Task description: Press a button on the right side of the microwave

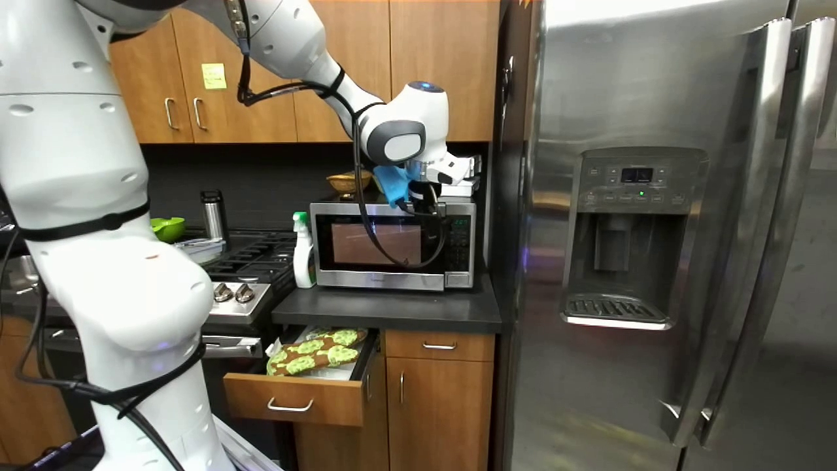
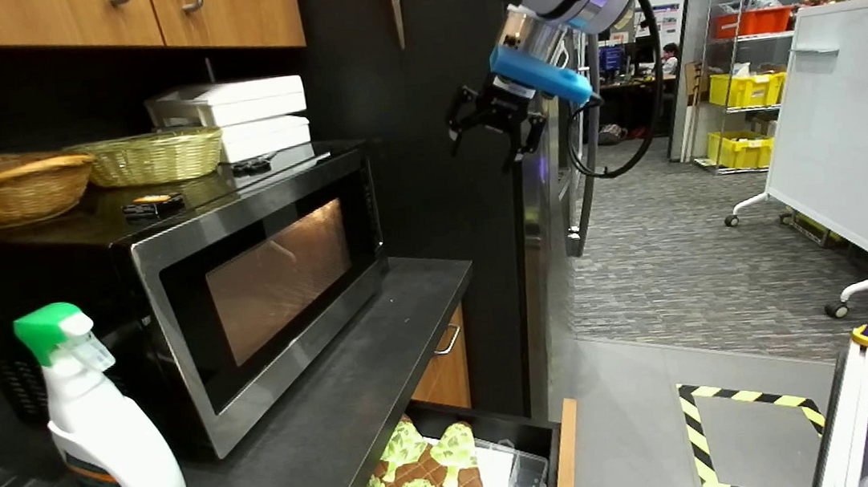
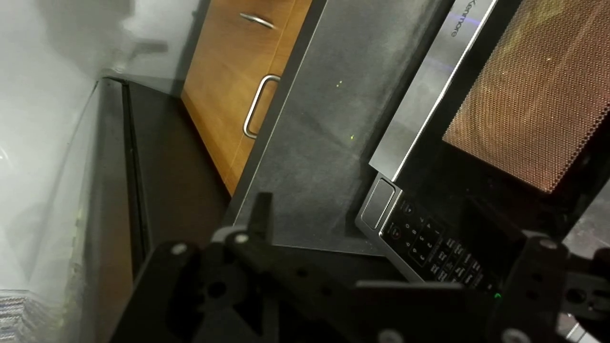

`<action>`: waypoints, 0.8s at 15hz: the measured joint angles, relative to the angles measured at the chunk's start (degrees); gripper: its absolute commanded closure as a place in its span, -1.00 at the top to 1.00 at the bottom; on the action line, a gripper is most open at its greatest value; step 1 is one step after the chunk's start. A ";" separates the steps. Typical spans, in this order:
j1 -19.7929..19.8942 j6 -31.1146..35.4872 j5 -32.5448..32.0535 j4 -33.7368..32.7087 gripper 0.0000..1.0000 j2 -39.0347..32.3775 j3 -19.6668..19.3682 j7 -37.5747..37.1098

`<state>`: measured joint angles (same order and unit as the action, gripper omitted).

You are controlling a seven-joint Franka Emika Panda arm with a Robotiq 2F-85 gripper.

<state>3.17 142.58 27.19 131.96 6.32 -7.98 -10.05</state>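
Both fingers (image 3: 263,216) of your Robotiq gripper (image 2: 487,154) stand wide apart, empty, clear of the Kenmore microwave (image 2: 277,284) on the countertop (image 1: 386,309), presumably so you can line one up with its keypad (image 3: 439,250).

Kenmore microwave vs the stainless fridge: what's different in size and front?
The stainless fridge is far taller, standing beside the countertop; the Kenmore microwave sits on it. The fridge's front has a dispenser recess; the microwave's has a window. The fridge's controls sit above that recess; the microwave's keypad runs beside its window. Both fronts show silvery metal.
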 measured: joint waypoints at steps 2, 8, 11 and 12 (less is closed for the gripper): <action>0.03 -0.08 0.00 0.00 1.00 0.00 0.00 0.00; 0.23 -0.61 0.04 0.00 1.00 0.00 -0.02 0.00; 0.23 -0.61 0.11 0.00 1.00 0.00 -0.02 0.01; 0.23 -0.62 0.11 0.00 1.00 0.00 -0.02 0.02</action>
<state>3.40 141.96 27.29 131.96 6.32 -8.00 -10.03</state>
